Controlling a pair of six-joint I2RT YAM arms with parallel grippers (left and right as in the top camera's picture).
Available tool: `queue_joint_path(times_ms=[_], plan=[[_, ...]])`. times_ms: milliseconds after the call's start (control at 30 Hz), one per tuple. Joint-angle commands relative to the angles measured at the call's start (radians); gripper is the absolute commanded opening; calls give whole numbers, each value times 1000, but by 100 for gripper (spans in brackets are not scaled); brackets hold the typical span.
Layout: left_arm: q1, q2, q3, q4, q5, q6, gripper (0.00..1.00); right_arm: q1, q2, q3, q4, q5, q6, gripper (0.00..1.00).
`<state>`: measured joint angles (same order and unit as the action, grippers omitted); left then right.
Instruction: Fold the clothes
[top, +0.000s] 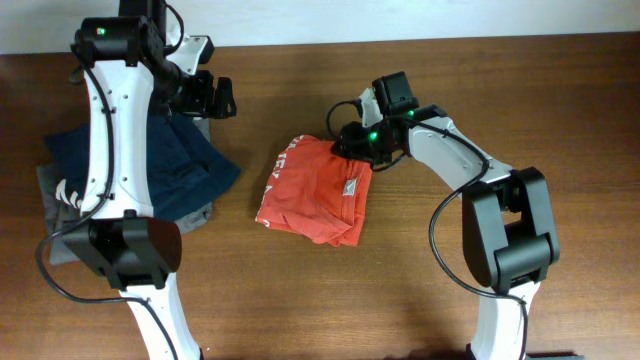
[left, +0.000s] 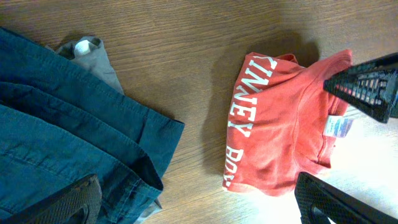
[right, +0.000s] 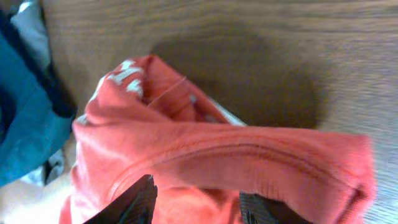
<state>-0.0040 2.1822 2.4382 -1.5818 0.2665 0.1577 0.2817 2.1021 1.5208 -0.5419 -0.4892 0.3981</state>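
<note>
The orange-red T-shirt (top: 312, 195) is lying bunched at mid-table (top: 560, 90). The right tool (top: 348, 140) is sitting at its far edge, fingers parted with fabric between them; whether it is gripping cannot be told. The left tool (top: 218, 98) is hovering wide open near the blue denim garment (top: 190, 165), well apart from the shirt.

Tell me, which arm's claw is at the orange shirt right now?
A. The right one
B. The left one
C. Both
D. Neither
A: in the overhead view the right gripper is on the top edge of the orange-red T-shirt, while the left gripper hangs open beside the blue garment, well apart from the shirt.
</note>
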Motion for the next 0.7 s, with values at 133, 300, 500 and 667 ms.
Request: queue_joint_path(times_ms=[133, 300, 500, 667], plan=[[6, -34, 11, 1, 19, 16, 99, -5, -15, 0, 50, 68, 49, 44], [6, -34, 11, 1, 19, 17, 99, -6, -15, 0, 53, 68, 49, 26], [6, -34, 11, 0, 19, 17, 99, -23, -28, 2, 47, 19, 48, 4], [6, -34, 11, 2, 19, 17, 99, -93, -90, 3, 43, 13, 40, 4]])
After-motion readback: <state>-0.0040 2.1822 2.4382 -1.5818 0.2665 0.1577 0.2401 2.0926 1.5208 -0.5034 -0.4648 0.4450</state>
